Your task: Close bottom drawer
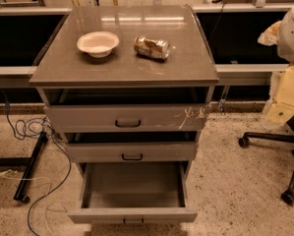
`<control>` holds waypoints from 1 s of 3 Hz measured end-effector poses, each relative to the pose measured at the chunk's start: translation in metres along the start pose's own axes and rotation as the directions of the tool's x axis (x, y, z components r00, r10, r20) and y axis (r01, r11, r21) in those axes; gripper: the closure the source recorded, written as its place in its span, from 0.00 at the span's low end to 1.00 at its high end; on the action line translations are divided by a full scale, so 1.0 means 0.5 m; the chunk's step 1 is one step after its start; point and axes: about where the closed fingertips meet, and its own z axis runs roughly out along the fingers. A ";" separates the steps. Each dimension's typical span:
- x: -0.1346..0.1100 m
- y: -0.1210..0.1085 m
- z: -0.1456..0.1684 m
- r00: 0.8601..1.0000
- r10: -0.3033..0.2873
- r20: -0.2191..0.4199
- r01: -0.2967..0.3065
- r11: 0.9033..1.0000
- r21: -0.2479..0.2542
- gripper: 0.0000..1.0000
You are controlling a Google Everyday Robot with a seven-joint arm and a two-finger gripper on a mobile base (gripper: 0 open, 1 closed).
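The bottom drawer (132,215) is the lowest of three grey drawers and is pulled far out toward me. Its deep grey box (134,186) is open and empty. Its small dark handle (133,221) sits on the plain front near the lower edge of the view. The middle drawer (132,152) and the top drawer (127,118), which has white scratches, stand slightly out. My open right gripper is partly in view; its white and cream parts show at the right edge, well above and to the right of the drawer.
A white bowl (98,43) and a crushed can (151,47) lie on the cabinet top (122,70). An office chair base (284,141) with castors stands on the floor at right. Cables (33,132) and a black pole (31,166) lie at left.
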 end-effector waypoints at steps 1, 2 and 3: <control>0.000 0.000 0.000 1.000 0.000 0.000 0.000 1.000 0.000 0.00; -0.007 0.016 0.016 0.999 0.000 0.035 -0.001 1.000 0.018 0.00; -0.017 0.051 0.073 0.992 0.007 0.128 -0.010 1.000 0.020 0.00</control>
